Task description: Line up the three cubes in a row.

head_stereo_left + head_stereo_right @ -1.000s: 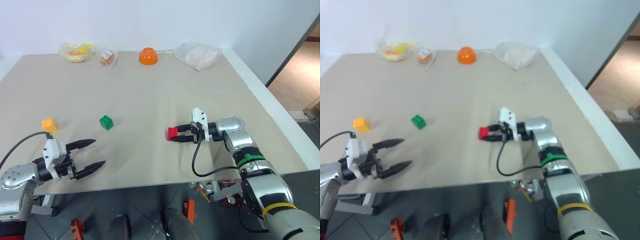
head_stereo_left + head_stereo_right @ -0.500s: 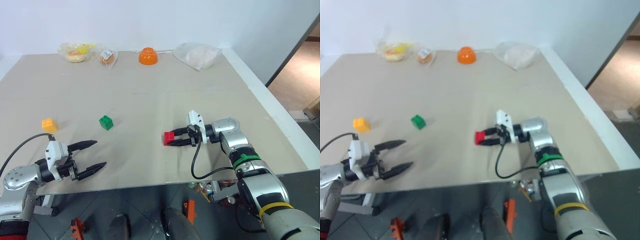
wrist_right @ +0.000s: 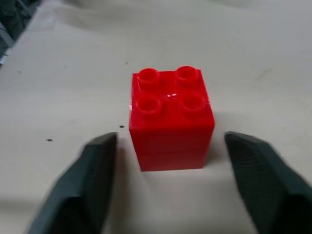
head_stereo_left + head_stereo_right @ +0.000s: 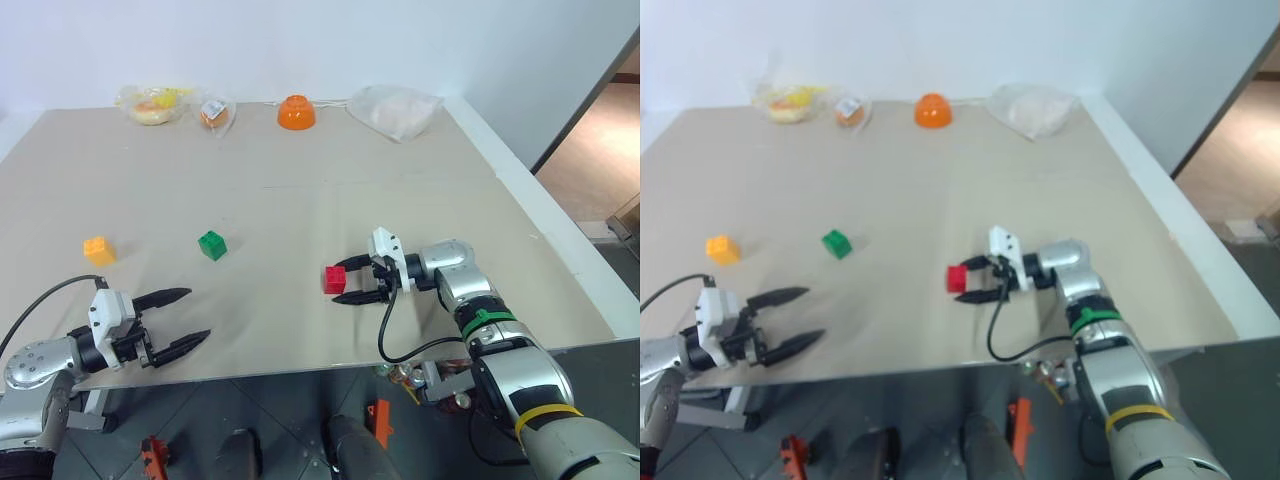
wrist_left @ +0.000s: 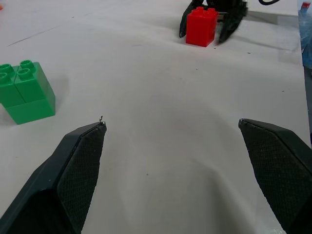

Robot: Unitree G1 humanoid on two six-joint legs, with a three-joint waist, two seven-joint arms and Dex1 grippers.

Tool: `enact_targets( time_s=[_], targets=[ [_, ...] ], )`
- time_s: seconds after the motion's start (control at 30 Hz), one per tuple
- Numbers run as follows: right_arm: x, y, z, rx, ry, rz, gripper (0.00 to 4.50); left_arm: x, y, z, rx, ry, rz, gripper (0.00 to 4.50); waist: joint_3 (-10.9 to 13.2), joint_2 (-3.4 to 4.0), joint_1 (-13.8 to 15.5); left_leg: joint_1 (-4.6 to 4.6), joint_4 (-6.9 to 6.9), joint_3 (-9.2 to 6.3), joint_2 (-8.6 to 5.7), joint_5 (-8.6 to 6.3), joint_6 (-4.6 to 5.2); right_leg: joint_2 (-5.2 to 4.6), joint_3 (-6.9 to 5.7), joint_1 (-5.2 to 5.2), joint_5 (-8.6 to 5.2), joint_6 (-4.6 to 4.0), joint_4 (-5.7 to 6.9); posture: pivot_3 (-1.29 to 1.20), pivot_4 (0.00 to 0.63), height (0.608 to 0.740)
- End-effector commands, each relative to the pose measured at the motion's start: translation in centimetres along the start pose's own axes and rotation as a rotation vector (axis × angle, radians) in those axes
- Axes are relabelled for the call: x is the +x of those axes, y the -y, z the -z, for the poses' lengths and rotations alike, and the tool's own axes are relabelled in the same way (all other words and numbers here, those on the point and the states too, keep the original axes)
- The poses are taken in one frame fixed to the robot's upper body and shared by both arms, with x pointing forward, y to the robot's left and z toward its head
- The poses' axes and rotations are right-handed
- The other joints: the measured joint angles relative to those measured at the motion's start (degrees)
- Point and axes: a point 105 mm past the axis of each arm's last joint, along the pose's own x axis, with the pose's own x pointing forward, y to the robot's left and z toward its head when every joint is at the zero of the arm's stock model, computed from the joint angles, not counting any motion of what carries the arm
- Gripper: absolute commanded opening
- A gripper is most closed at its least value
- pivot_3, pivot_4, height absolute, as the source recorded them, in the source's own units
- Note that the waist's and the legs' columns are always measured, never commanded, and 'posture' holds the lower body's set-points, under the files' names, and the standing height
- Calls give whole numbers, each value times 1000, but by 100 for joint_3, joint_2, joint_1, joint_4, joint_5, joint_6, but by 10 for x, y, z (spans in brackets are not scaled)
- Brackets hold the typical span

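Beige board covers the table, with a white wall behind it and an orange bowl and clear plastic bags along the far edge. Three studded cubes stand upright on it, studs up; each is about as wide as it is long, so none shows a long axis. The red cube sits right of centre, squarely between the spread fingers of the right gripper, which reaches in from the right; gaps show on both sides of the cube, so nothing is held. A second ago those fingers were clamped on the cube; they have since let go, and the cube now rests slightly further left and nearer the front edge. The green cube stands well left of it, turned a little askew, and the yellow-orange cube further left again. The left gripper hovers near the front edge, wide open and empty, unmoved. The bags' contents are hard to make out.
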Motion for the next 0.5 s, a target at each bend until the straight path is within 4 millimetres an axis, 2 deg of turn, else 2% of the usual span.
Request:
enact_targets(
  time_s=[0.03,0.17,0.33,0.4,0.5],
  targets=[
    [-9,5,-10,-50,-8,0,4312,-3,-18,-7,-5,29,-110,4500,0,0,1,0,1,0,0,0,0,0,0,0,0,0,1,0,150,740],
    [-26,6,-18,-82,-10,-11,4312,1,-27,1,-54,-12,-175,4500,0,0,2,-2,2,-1,-3,0,0,-1,1,1,3,7,1,0,150,740],
    [-60,14,-50,-165,30,13,4312,12,-26,4,-68,-50,-172,4500,1,2,3,-3,-2,0,-3,0,0,-1,2,-3,8,23,1,0,150,740],
    [-75,24,-79,-203,94,78,4312,20,-35,3,-81,-58,-219,4500,3,4,5,-2,-2,-2,-2,0,0,0,-1,-3,8,20,2,0,150,740],
    [-84,38,-122,-187,275,175,4312,28,-42,0,-87,-45,-253,4500,3,5,-2,-1,1,-1,-2,0,0,0,1,-4,9,15,4,0,150,740]
  ],
)
